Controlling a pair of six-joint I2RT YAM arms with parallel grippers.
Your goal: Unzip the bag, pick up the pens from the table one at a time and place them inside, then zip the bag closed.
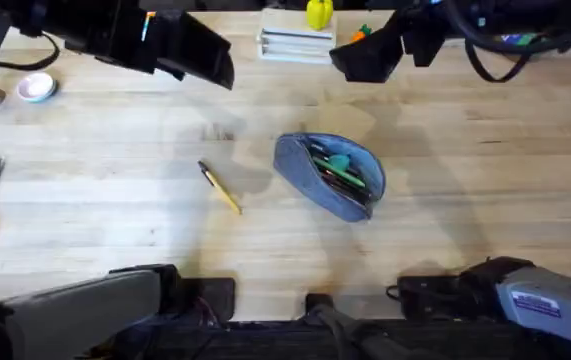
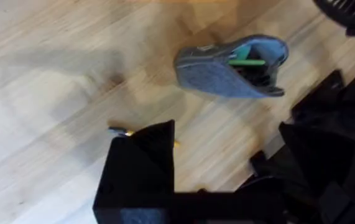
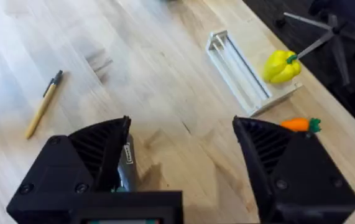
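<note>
1. The table (image 1: 115, 200) is lying broad and bare around the bag (image 1: 330, 175), with open wood on every side of it.
2. The bag is sitting unzipped, its mouth gaping, a green pen (image 1: 340, 165) lying inside.
3. The right gripper (image 3: 180, 155) is hanging high beyond the bag, fingers spread wide, holding nothing.
4. The left gripper (image 2: 214, 165) is hovering likewise; its fingers are spread wide.
5. The yellow pen (image 1: 220, 188) is lying near the bag's left, apart from both grippers.

I have both arms raised close under the overhead camera, my left gripper (image 1: 200, 55) at about eleven o'clock and my right gripper (image 1: 365, 52) near one o'clock, the right's black fingers (image 3: 96, 155) spread wide apart over the table.
</note>
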